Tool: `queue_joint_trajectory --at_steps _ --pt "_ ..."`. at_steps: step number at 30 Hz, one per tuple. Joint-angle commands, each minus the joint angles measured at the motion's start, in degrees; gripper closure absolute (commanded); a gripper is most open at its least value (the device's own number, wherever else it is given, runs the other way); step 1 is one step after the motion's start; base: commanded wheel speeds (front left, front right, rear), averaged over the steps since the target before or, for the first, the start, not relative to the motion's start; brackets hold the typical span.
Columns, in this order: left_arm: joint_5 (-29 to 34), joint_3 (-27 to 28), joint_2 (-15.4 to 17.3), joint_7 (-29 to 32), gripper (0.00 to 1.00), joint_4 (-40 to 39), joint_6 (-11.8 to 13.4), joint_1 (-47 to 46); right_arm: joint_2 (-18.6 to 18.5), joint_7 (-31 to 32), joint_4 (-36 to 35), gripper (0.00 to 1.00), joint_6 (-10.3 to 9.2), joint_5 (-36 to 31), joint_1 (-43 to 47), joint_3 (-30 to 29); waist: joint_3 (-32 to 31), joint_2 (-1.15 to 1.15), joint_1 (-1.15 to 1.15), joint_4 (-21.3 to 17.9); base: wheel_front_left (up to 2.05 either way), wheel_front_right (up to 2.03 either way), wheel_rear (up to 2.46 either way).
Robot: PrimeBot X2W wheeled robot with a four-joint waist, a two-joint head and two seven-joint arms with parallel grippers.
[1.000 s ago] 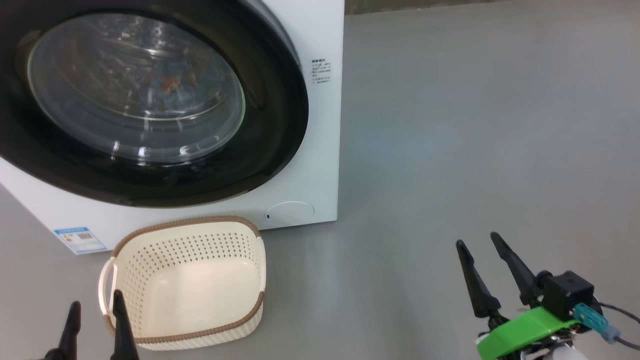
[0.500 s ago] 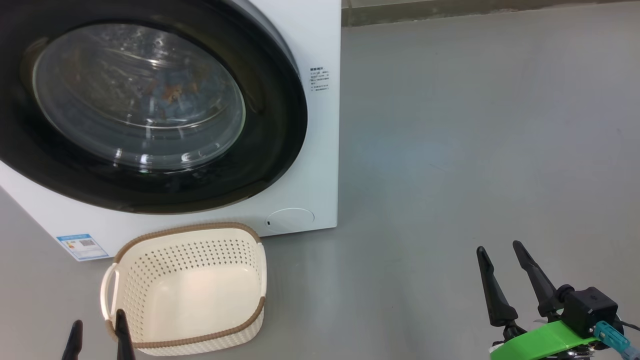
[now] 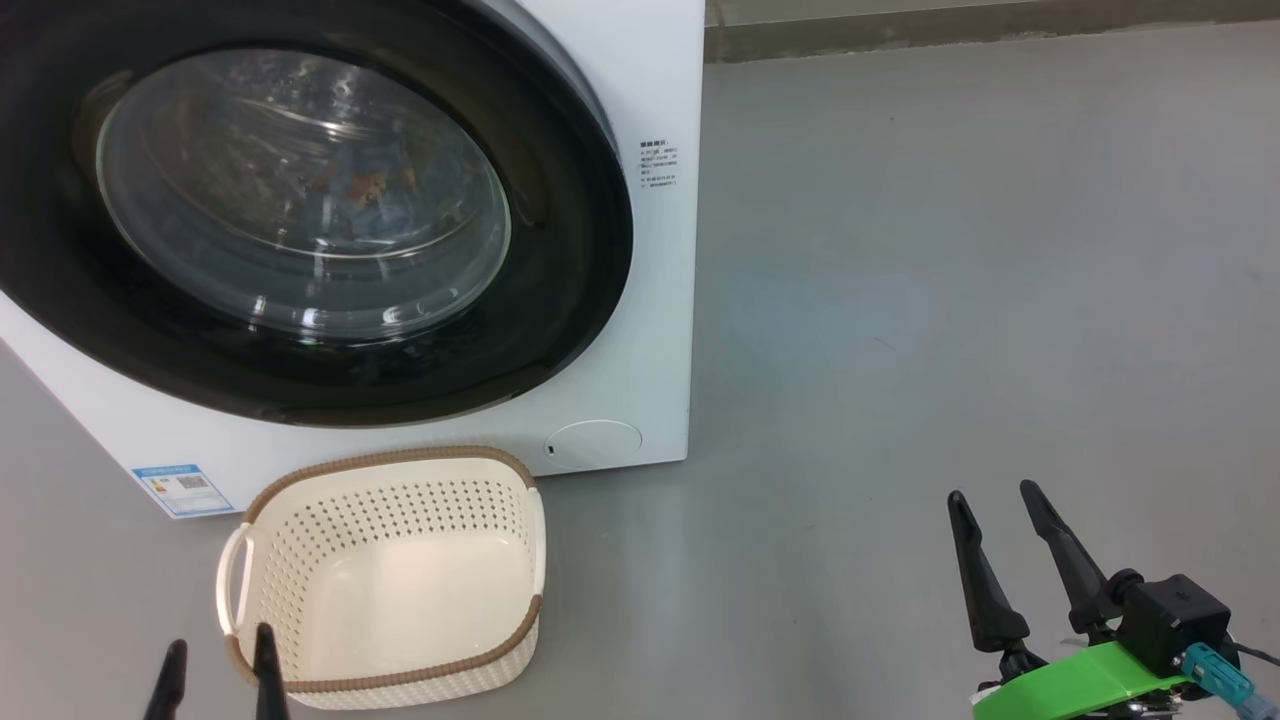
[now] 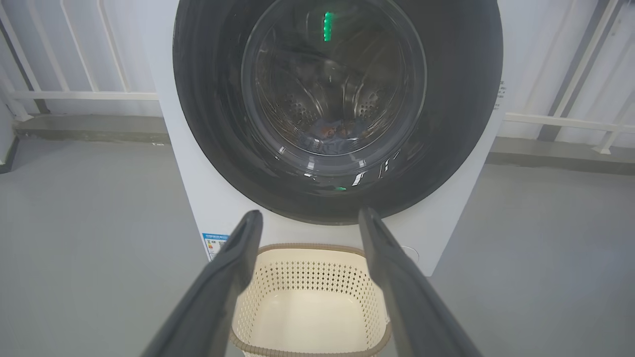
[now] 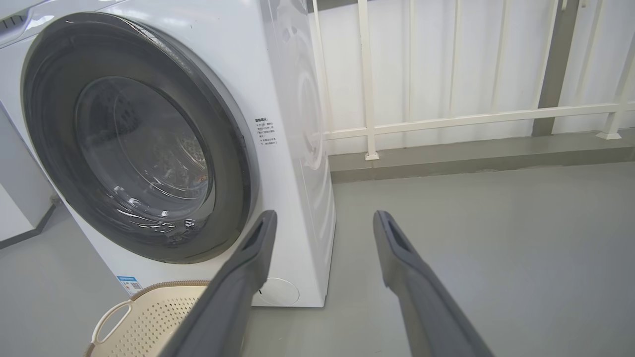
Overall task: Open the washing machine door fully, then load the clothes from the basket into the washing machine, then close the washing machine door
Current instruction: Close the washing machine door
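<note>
At lower left the left hand (image 3: 219,640) pokes up. Its two slim dark fingers are spread wide and grip nothing, tips by the near rim of the basket (image 3: 400,510). The basket is rounded cream perforated plastic with a brown woven-look rim and a bare, smooth bottom, set on the grey floor (image 3: 900,250) just before the white washing machine (image 3: 650,80). The washing machine door (image 3: 570,250) — glossy black ring, bulging glass — sits shut, and the clothes (image 3: 365,188), blue with orange, lie behind the glass. Far right, the right hand (image 3: 992,492) leans up-left, fingers wide, well apart from the machine.

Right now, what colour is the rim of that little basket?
Brown, woven-looking rim on the cream-white basket; the head view shows it best.
</note>
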Motion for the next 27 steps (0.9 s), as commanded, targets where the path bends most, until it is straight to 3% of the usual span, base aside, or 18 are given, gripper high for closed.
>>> queue_joint_trajectory --at_steps 1,27 --pt "0.8 1.7 0.6 -0.4 0.0 -1.8 -0.2 -0.5 0.0 -0.3 -1.5 0.0 -0.32 0.2 0.1 1.3 0.0 0.0 0.0 0.0 0.0 0.0 0.0" --pt "3.0 0.6 0.6 -0.4 0.0 -1.7 -1.2 -0.1 0.7 -0.3 -1.0 0.0 -0.32 0.7 0.2 0.0 -0.5 0.0 0.0 0.5 0.0 0.0 0.0"
